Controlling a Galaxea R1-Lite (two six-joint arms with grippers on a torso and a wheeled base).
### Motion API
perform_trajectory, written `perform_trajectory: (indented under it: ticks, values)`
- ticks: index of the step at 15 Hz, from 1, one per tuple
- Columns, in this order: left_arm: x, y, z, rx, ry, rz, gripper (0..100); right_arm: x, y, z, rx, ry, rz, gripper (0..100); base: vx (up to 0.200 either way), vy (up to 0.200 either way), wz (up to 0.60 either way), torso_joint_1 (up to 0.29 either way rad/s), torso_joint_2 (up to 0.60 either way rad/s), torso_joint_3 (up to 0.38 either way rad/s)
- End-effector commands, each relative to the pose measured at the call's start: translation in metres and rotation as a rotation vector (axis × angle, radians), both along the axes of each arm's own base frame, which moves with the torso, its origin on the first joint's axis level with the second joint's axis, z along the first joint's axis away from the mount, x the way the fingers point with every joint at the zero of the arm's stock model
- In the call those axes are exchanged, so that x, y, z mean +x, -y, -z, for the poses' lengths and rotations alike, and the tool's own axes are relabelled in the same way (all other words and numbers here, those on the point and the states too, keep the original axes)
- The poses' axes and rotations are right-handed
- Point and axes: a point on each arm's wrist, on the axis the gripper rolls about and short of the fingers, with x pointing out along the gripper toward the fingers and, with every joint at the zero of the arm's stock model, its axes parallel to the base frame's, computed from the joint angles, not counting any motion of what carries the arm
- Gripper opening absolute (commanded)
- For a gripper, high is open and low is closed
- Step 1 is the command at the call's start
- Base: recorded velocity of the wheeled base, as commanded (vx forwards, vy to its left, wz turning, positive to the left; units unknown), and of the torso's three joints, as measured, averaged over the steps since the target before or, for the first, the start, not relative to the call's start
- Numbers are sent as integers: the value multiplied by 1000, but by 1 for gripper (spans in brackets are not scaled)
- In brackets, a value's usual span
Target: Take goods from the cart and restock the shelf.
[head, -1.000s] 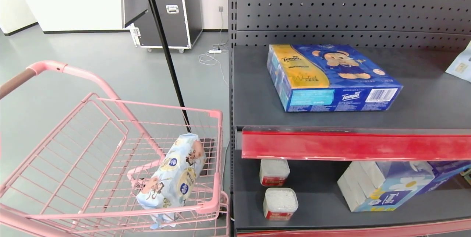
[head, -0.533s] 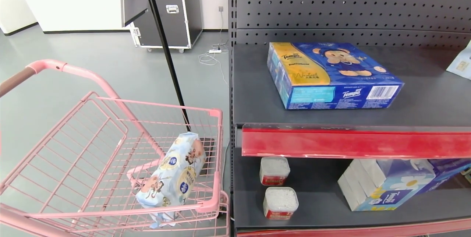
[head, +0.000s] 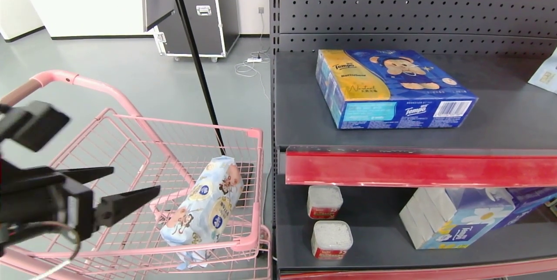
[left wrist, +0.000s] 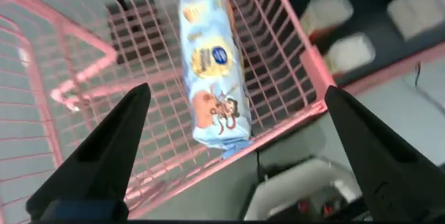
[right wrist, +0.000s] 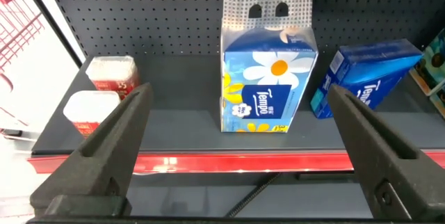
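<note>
Pale blue glossy film wrapped the soft pack (head: 203, 204), printed with cartoon animals and round navy badges. It lay on its side inside the pink wire cart (head: 187, 125), against the cart's shelf-side corner. The left pincer (head: 135, 179) hung spread wide above the cart's basket. The right pincer (right wrist: 240, 90), likewise released, faced the shelf (right wrist: 208, 161) beside the cart.

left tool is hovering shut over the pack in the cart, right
Not quite: the left tool is open, not shut; the left wrist view shows its fingers spread wide. It is still short of the pack in the cart.
</note>
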Motion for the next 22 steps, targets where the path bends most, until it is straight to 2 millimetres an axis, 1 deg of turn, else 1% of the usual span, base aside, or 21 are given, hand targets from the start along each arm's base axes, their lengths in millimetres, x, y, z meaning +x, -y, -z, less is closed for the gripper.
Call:
perform_trajectory:
  ticks: [1,2,3,4,5,6,9,14,18,21,22]
  values:
    - [61,37,52,125,-264,102,100,0,0,0,1,1,0,100,0,0,0,0,0,0]
    - [62,37,53,131,-267,104,100,0,0,0,1,2,0,100,0,0,0,0,0,0]
    - [78,42,65,167,-302,115,100,0,0,0,-1,1,0,100,0,0,0,0,0,0]
    - [96,46,71,189,-316,94,100,0,0,0,-1,1,0,100,0,0,0,0,0,0]
    - [100,47,73,198,-321,86,100,0,0,0,-1,1,0,100,0,0,0,0,0,0]
    - [106,49,82,218,-349,78,100,0,0,0,-1,1,0,100,0,0,0,0,0,0]
    - [111,50,93,238,-382,68,100,0,0,0,-1,1,0,100,0,0,0,0,0,0]
    - [115,48,102,260,-411,42,100,0,0,0,-1,1,0,100,0,0,0,0,0,0]
    - [123,51,122,290,-462,29,100,0,0,0,-1,1,0,100,0,0,0,0,0,0]
    - [136,57,135,278,-430,33,100,0,0,0,-2,0,0,100,0,0,0,0,0,0]
    - [137,57,137,280,-429,33,100,0,0,0,-2,0,0,100,0,0,0,0,0,0]
